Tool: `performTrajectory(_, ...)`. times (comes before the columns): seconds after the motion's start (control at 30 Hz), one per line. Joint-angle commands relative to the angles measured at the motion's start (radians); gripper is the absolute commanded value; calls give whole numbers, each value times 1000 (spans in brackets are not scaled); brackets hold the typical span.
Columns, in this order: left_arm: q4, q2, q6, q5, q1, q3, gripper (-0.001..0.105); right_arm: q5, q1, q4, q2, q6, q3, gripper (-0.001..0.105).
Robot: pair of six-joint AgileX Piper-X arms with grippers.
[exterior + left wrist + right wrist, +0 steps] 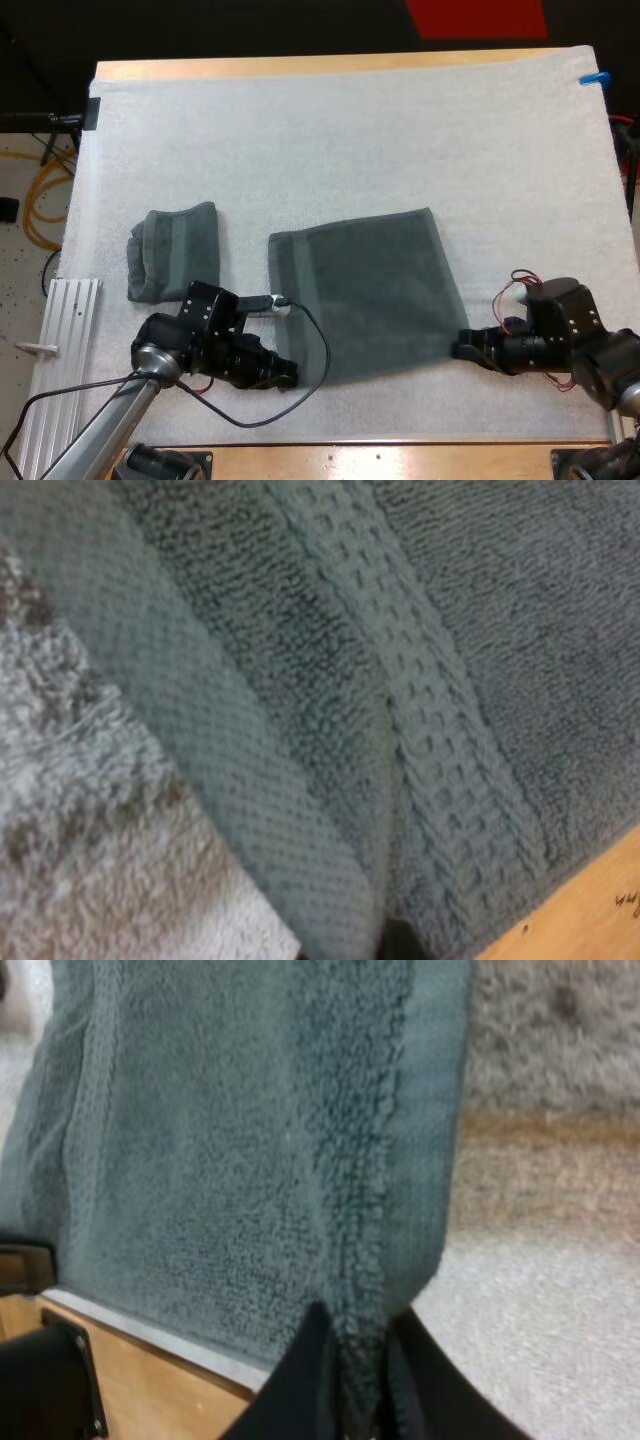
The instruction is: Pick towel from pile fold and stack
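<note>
Towel (365, 290), dark grey-green, is spread roughly square, its near edge held up off the white mat (350, 130), which covers almost all of the wooden desk (400, 460). Bare wood shows as a strip beyond the towel's far side and another along the desk's near edge. A woven band runs down the towel's left side. Well to the left of the towel, on the same mat, I see a second towel (175, 250) of the same colour, folded over into a small bundle. Farther left of the towel, off the mat, a ribbed metal rail (70, 310) lies along the desk's edge, and an orange cable (45, 190) is looped on the floor past it.

My left arm reaches in low and its left pincer (285, 375) sits at the towel's near left corner, just over the woven band. It is clenched on the towel.

My right arm slants downward, pointing at the towel from its right, with the right pincer (462, 348) at the near right corner. In the right wrist view its two black fingers (300, 1380) press on the towel's hem from both sides, so it is grasping the towel.
</note>
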Motion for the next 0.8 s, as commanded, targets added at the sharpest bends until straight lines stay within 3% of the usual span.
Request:
performTrajectory(0.0, 3, 0, -7, -8, 1, -1, 0, 18, 1, 10, -8, 9, -3, 0)
performTrajectory(0.2, -166, 35, -112, -12, 1, -1, 0, 39, 0, -178, 52, 110, -3, 0)
performTrajectory(0.5, -540, 167, -331, -16, 12, -3, 0, 63, 0, -539, 283, 282, -3, 0)
performTrajectory(0.77, -713, 242, -412, -28, 155, -3, 0, 151, 0, -741, 424, 361, -3, 0)
